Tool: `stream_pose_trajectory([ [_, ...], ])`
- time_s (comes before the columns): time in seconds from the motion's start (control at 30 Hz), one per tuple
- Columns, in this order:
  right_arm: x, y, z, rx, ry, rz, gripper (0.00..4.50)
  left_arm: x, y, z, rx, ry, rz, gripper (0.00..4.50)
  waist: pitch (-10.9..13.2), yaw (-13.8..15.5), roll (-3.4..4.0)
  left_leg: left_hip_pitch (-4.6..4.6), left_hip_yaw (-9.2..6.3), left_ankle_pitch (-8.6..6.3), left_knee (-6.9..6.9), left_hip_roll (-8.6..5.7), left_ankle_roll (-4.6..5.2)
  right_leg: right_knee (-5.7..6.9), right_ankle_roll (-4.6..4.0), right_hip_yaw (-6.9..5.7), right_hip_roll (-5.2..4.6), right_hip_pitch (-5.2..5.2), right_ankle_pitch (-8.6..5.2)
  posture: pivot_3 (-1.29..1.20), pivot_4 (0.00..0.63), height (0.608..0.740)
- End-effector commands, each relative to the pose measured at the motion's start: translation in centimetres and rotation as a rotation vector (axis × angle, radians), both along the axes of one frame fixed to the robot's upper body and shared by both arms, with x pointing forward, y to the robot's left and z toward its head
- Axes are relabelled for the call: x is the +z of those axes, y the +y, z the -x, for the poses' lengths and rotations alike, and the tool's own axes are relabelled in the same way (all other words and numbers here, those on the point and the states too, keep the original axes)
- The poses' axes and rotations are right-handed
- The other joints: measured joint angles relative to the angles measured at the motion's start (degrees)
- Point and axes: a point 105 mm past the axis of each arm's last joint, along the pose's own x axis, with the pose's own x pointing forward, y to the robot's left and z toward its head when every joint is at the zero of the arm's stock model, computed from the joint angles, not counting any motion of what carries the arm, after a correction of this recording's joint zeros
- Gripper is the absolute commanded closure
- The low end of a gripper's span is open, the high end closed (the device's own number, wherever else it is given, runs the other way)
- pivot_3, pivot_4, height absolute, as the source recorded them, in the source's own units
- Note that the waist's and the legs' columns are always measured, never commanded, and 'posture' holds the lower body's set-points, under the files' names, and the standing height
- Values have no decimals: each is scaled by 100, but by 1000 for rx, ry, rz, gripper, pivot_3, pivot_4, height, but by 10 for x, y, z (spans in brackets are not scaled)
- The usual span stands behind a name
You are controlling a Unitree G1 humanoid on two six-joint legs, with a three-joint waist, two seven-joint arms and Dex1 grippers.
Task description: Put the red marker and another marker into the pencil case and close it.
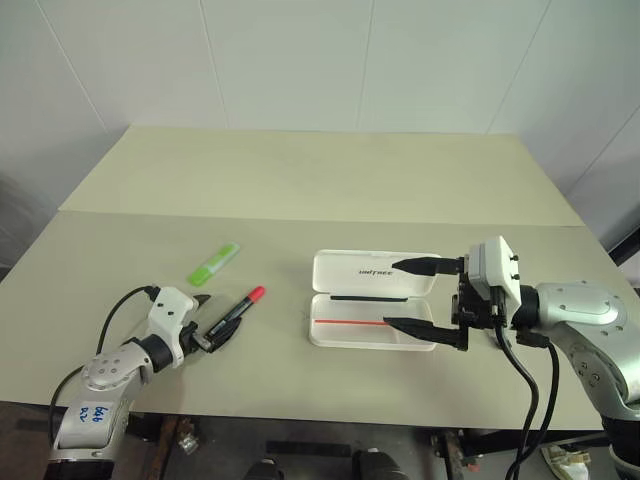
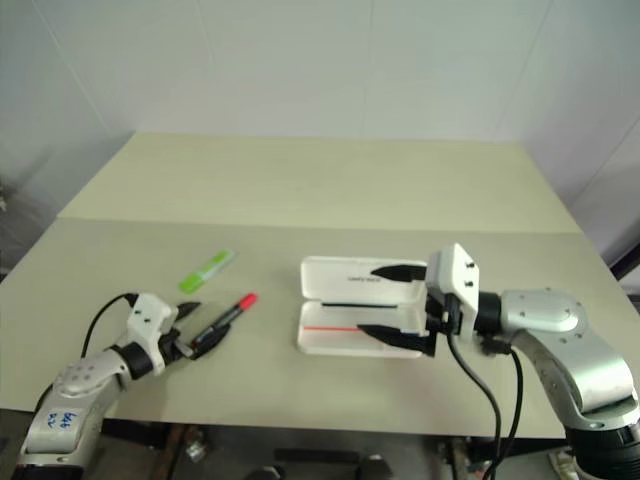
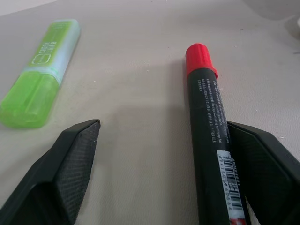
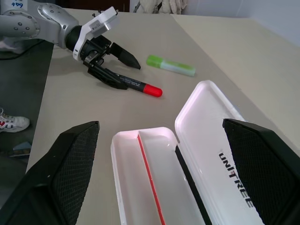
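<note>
Pale beige table, three things lying on it.

A seam runs across the table, splitting a far panel from the near one, and everything sits on the near panel. Over on the left lies the light green highlighter, and just beside it, nearer the front edge, the red marker rests at a slant, red cap pointing away. Well apart to the right, the white pencil case lies flat and open, lid folded back.

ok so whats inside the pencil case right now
The pencil case lies open with neither marker in it: its tray shows a red stripe and a dark one. The right gripper's fingers cover part of the tray in the head views.
</note>
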Motion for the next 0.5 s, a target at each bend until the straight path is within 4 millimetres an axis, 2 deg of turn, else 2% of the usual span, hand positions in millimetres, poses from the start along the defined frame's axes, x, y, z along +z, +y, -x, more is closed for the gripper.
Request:
stream_pose_trajectory([
  [0.03, 10, 4, -2, 6, -52, -17, 0, 3, 4, -4, 37, -25, -4, 1252, 0, -2, 0, 0, 0, 0, 0, 0, 0, -1, 0, 0, 0, 1, 0, 0, 150, 740],
  [0.3, 16, 1, -1, -22, -75, -14, 0, -4, 2, -3, 19, 3, 6, 3829, -1, -1, 0, 2, 0, 1, 0, 0, 1, 0, -2, 0, 0, 2, 2, 0, 150, 740],
  [0.5, 12, -2, 1, -40, -71, -20, 0, -3, -2, -8, -9, -12, 14, 3841, -1, 8, 1, 3, 1, 3, 0, 0, 4, -1, -2, 0, 0, 3, 3, 0, 150, 740],
])
